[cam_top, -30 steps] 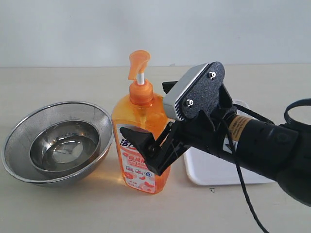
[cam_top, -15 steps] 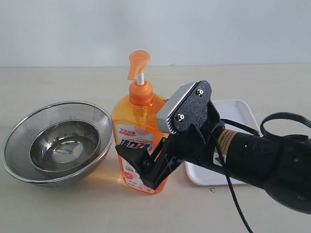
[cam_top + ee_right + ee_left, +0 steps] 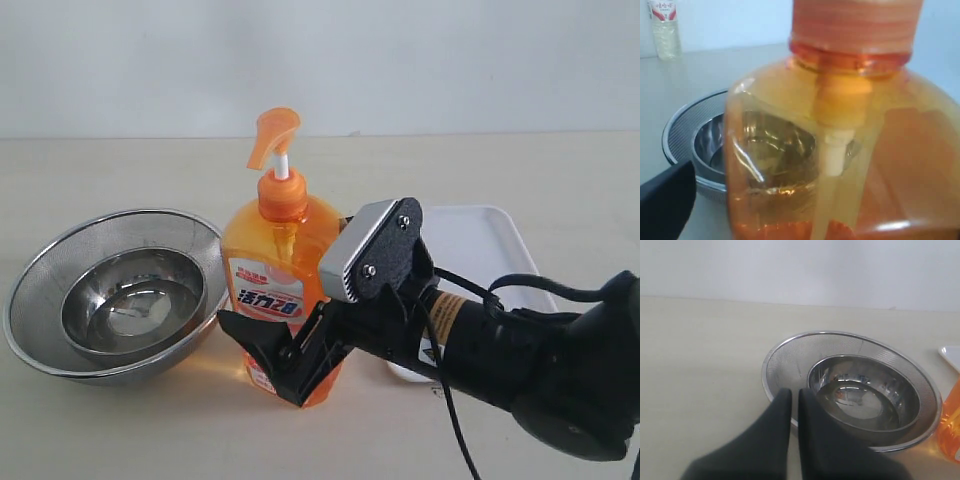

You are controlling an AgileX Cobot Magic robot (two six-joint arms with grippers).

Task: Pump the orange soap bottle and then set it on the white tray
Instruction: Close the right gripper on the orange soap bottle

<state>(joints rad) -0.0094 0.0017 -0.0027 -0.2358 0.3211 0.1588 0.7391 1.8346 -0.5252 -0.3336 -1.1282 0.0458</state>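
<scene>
The orange soap bottle (image 3: 270,290) stands on the surface (image 3: 100,170), leaning slightly left. It is between the nested steel bowls (image 3: 200,250) on its left and the white tray (image 3: 500,240) on its right, and it is not on the tray. The right claw (image 3: 265,358) reaches in from the near right, jaws spread wide about the bottle's lower body. The left claw (image 3: 794,400), fingers nearly together and empty, hovers near the bowls.

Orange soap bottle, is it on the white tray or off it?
Off. The orange soap bottle is left of the white tray, beside the steel bowls, its base on the table.
</scene>
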